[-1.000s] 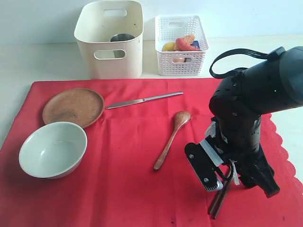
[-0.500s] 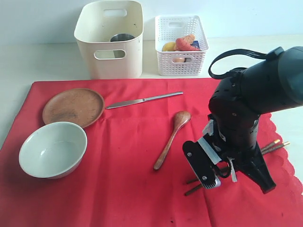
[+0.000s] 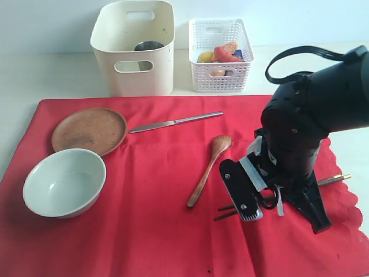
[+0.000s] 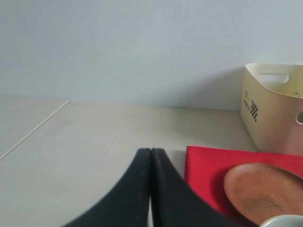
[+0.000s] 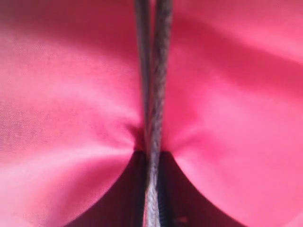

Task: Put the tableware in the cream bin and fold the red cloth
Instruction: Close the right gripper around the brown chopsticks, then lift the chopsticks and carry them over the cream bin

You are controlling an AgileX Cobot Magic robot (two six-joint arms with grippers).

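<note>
On the right side of the red cloth [image 3: 155, 202], the right gripper [image 3: 271, 202] points down with its jaws pinched on the pair of chopsticks [image 5: 162, 61]. The sticks lie crosswise between the fingers, dark ends poking out toward the spoon [image 3: 209, 170] and the other ends toward the scalloped edge. The wrist view shows the fabric puckering at the fingertips; whether the sticks are clear of the cloth cannot be told.

The left gripper [image 4: 150, 153] is held level, well above the table, fingers pressed together on nothing. The plate [image 3: 89, 130], bowl [image 3: 64, 182] and knife [image 3: 176, 122] lie on the cloth's left half. Behind the cloth stands the cream bin [image 3: 144, 78] with the steel cup [image 3: 149, 45] inside, beside a white basket [image 3: 219, 78] of food.
</note>
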